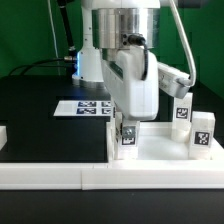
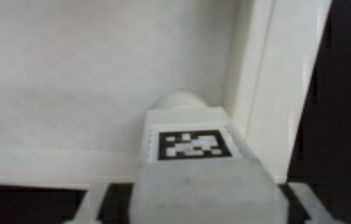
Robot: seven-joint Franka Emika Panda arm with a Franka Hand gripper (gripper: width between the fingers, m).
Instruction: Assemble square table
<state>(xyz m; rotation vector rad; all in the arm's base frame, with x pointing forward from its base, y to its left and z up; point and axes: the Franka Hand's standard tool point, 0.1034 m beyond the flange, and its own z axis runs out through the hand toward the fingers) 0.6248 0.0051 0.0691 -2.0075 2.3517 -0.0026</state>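
The square white table panel (image 1: pixel 160 148) lies flat on the black table at the exterior view's right. My gripper (image 1: pixel 126 138) points straight down over the panel's left near corner. It is shut on a white tagged leg (image 1: pixel 127 141), held upright at the panel. In the wrist view the leg (image 2: pixel 193 145), tag facing the camera, sits between my fingers (image 2: pixel 111 203) over the panel surface (image 2: pixel 83 80), close to the panel's edge. My gripper (image 2: pixel 204 204) hides the leg's held end. Two more tagged legs (image 1: pixel 181 109) (image 1: pixel 203 134) stand upright at the panel's right side.
The marker board (image 1: pixel 84 108) lies behind the panel on the black table. A long low white rail (image 1: pixel 60 178) runs along the front edge. A small white piece (image 1: pixel 3 134) shows at the exterior view's left edge. Cables hang behind the arm.
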